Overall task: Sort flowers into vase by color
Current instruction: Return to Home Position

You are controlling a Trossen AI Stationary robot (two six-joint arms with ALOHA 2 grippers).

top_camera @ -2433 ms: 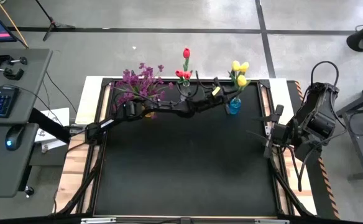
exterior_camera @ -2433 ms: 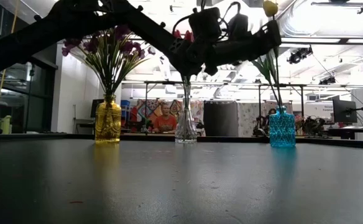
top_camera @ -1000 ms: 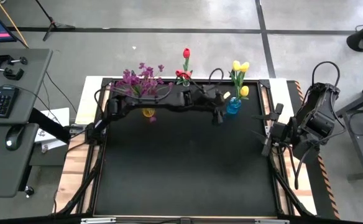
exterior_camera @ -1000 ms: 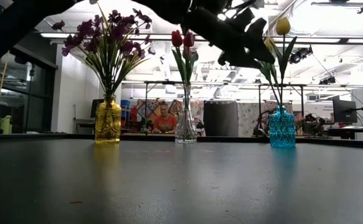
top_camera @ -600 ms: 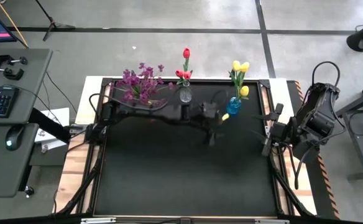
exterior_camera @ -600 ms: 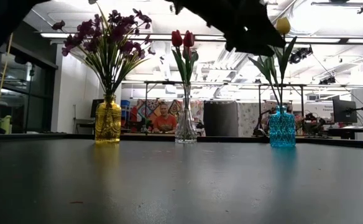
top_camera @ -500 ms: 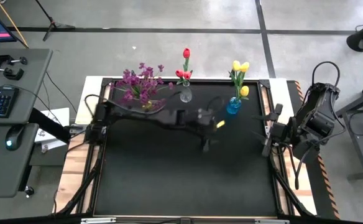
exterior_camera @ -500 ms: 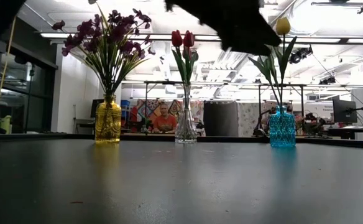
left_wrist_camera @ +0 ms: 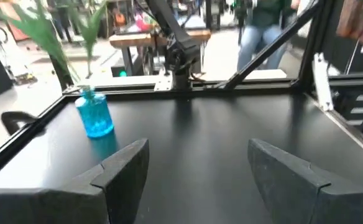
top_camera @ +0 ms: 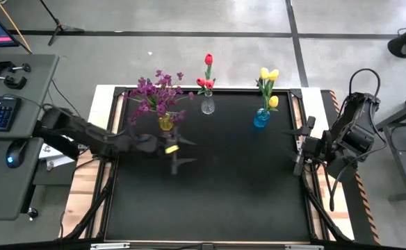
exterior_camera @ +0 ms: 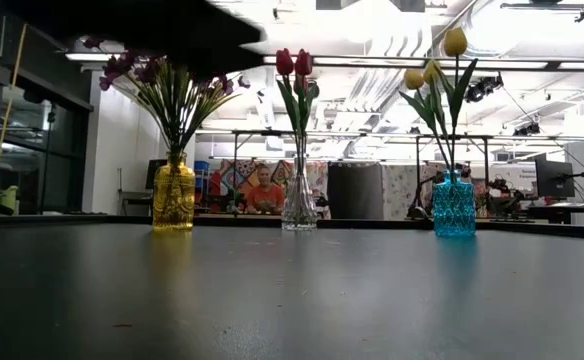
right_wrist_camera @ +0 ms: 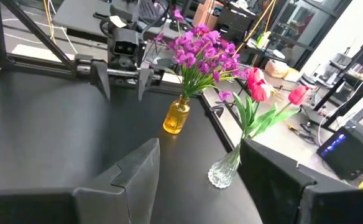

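Black like the mat point(top_camera: 217, 201), the left gripper point(top_camera: 179, 153) has drawn back from its far edge to its left side, fingers wide apart, empty; the right gripper point(top_camera: 288, 140) waits opposite, likewise. Purple sprays point(top_camera: 154, 94) fill the yellow vase point(top_camera: 165, 123), red tulips point(top_camera: 205, 82) the clear vase point(top_camera: 208, 106), yellow tulips point(top_camera: 267, 73) the blue vase point(top_camera: 261, 119). Only the low view shows a seated person point(exterior_camera: 264, 188) behind.
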